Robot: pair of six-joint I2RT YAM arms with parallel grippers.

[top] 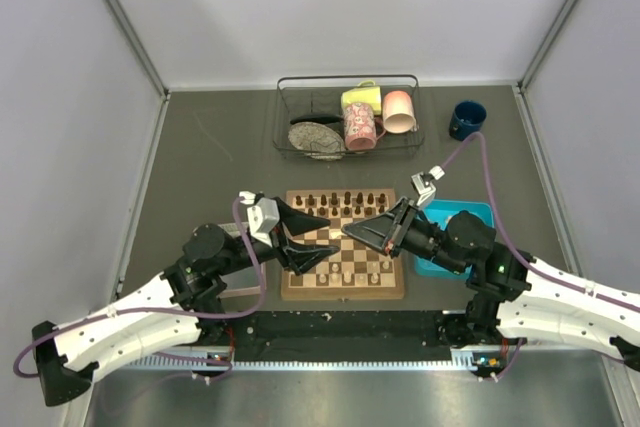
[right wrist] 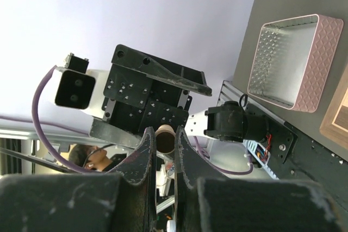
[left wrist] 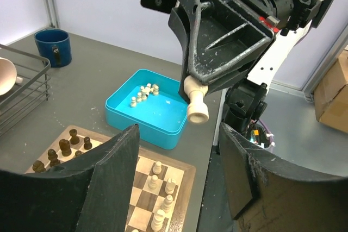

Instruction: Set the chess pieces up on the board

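Observation:
The chessboard (top: pixel 345 282) lies at the table's near middle, dark pieces (top: pixel 335 199) along its far rows and cream pieces (top: pixel 385 269) at its near right. My right gripper (top: pixel 347 230) hovers over the board, shut on a cream chess piece (left wrist: pixel 196 101); the piece's round base shows between the fingers in the right wrist view (right wrist: pixel 165 137). My left gripper (top: pixel 322 242) is open and empty, facing the right gripper just left of it. More cream pieces (left wrist: pixel 144 93) lie in the blue tray (left wrist: pixel 122 117).
A wire basket (top: pixel 347 117) with mugs and a plate stands at the back. A dark blue mug (top: pixel 466 119) sits at the back right. The blue tray (top: pixel 470 213) is right of the board. A pinkish tray (right wrist: pixel 286 61) lies left of the board.

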